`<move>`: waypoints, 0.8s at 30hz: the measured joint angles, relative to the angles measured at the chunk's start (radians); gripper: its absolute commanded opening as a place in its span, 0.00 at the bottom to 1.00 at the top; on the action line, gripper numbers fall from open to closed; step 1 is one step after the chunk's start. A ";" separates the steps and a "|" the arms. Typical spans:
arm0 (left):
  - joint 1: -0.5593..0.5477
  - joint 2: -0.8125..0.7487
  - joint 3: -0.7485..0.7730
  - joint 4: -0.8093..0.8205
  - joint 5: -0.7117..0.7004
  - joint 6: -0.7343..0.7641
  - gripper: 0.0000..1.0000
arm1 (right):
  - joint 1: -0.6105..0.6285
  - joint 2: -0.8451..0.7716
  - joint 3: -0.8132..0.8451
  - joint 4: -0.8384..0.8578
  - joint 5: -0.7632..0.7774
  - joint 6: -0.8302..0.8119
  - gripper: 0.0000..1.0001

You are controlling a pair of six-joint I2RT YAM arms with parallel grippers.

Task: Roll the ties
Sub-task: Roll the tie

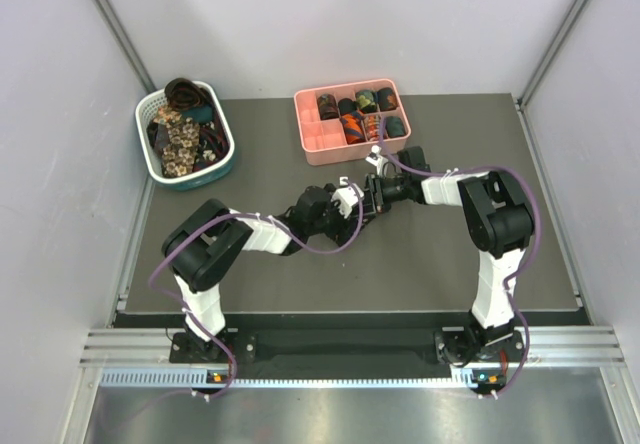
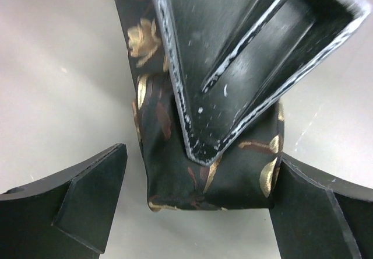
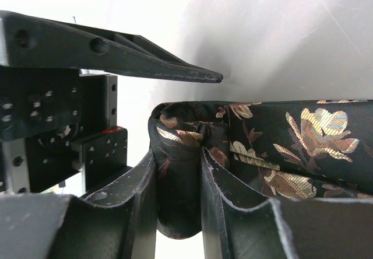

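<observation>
A dark tie with beige floral print (image 3: 303, 136) lies on the mat, its end rolled into a small coil (image 3: 180, 171). My right gripper (image 3: 178, 153) is shut on that coil, one finger on each side. In the left wrist view the same coil (image 2: 192, 186) sits between the fingers of my open left gripper (image 2: 203, 154). Its right finger (image 2: 315, 206) touches the fabric and its left finger (image 2: 87, 195) stands apart. The right gripper's finger (image 2: 245, 55) comes down onto the coil. In the top view both grippers, left (image 1: 357, 207) and right (image 1: 375, 192), meet mid-table and hide the tie.
A pink divided tray (image 1: 318, 142) at the back centre holds several rolled ties (image 1: 362, 104). A white-and-teal basket (image 1: 228, 154) at the back left holds loose ties (image 1: 180, 134). The dark mat ends at grey walls on both sides.
</observation>
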 measured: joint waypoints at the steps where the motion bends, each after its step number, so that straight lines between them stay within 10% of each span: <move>1: -0.002 0.000 0.002 -0.014 -0.005 -0.004 0.98 | 0.000 0.000 0.000 0.000 0.000 0.000 0.00; 24: -0.031 0.000 0.048 -0.105 -0.053 -0.021 0.96 | 0.000 0.010 0.014 -0.018 -0.001 -0.001 0.00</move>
